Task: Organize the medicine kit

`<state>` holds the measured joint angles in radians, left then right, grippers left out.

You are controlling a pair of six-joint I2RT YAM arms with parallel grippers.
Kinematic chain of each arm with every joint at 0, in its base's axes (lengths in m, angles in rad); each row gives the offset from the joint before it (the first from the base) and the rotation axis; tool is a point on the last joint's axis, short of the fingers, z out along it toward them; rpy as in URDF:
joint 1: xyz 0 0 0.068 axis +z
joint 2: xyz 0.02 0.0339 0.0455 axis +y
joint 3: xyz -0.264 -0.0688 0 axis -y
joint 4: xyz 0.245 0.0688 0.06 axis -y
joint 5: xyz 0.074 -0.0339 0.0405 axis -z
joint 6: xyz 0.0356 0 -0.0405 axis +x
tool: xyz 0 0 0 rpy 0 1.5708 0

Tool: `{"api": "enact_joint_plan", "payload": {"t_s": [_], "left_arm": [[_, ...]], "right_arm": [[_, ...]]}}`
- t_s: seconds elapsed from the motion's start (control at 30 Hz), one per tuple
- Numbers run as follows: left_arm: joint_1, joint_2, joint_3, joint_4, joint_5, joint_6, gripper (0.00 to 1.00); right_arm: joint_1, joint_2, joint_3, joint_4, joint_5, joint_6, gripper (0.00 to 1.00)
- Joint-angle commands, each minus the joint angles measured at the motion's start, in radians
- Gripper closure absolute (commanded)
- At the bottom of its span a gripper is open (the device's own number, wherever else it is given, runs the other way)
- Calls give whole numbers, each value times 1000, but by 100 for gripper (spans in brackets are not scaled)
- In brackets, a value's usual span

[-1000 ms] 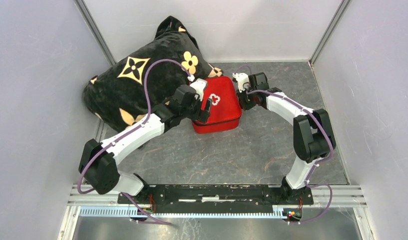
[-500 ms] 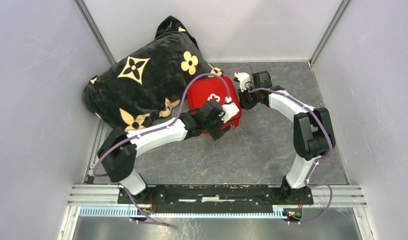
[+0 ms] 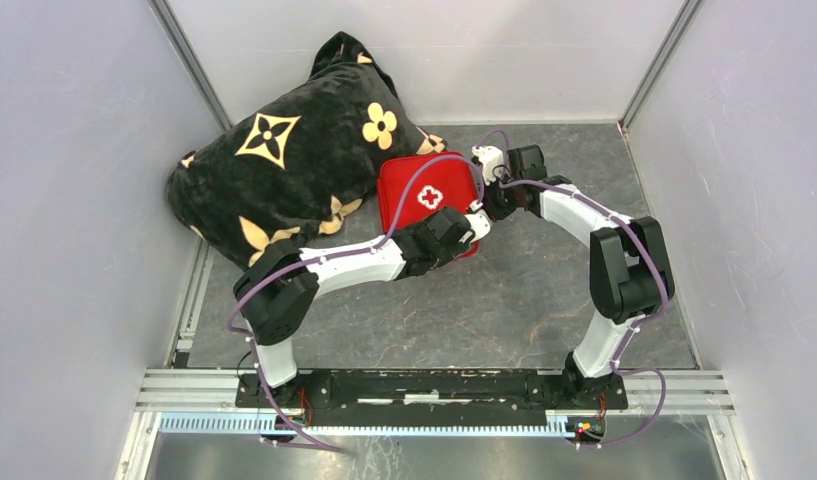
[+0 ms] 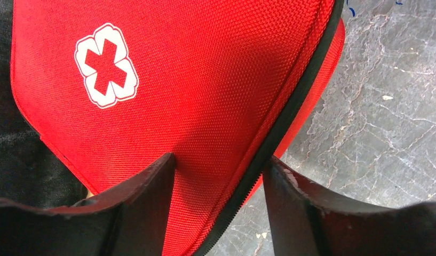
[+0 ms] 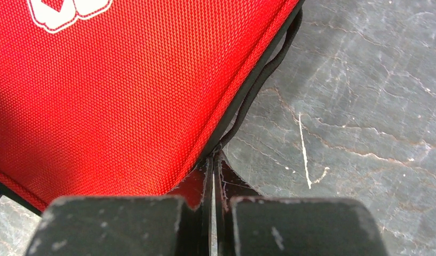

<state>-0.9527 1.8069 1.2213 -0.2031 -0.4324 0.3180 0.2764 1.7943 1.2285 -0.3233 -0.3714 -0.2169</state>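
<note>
the red hard-shell zip case with white cross [image 3: 424, 205] lies on the grey desk [image 5: 354, 106], one corner poking between the left claw's [image 4: 221, 162] parted fingers. the right claw [image 5: 213, 162], at the case's right edge, looks pinched together on the thin black zip cord [image 5: 256, 82].

1. medicine kit [image 3: 424, 200]: just the one, red.
2. white cross [image 3: 430, 197] on its lid: one.
3. pillow [image 3: 274, 170]: one, black with gold flowers.
4. robot arms: two, so a left arm [image 3: 344, 262] and a right arm [image 3: 594, 225].
5. grippers: two, left gripper [image 4: 220, 170] and right gripper [image 5: 213, 165], two fingers each.
6. purple cables [image 3: 388, 205]: two, one per arm.
7. table [image 3: 464, 310]: one, grey marble look.
</note>
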Motion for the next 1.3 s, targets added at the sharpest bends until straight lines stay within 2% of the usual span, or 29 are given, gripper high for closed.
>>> {"api": "enact_joint_plan", "payload": {"t_s": [0.0,0.07,0.17,0.5,0.67,0.77,0.97,1.03,1.07,1.27], "left_arm": [[21,37,56,67,-73,1,38],[24,44,54,64,-64,-8,42],[30,47,55,60,-50,-26,43],[60,48,72,44,-6,-66,43],[61,49,83,38,18,-82,43],[61,50,87,34,34,-90,43],[61,23,80,34,89,-117,40],[61,-7,68,38,103,-131,37],[60,-21,60,35,113,-138,34],[61,-179,-19,44,162,-210,23]], "right_arm": [[-2,-43,-72,-68,84,30,100],[-2,-64,-97,-78,91,41,100],[-3,-105,-150,-79,83,71,100],[1,-292,-331,-37,-141,113,100],[16,-338,-407,76,-303,167,100],[42,-354,-445,154,-339,207,100],[115,-376,-542,467,-411,414,100],[116,-398,-601,608,-382,526,100],[116,-406,-610,627,-348,544,100],[106,-399,-546,429,-42,503,100]]}}
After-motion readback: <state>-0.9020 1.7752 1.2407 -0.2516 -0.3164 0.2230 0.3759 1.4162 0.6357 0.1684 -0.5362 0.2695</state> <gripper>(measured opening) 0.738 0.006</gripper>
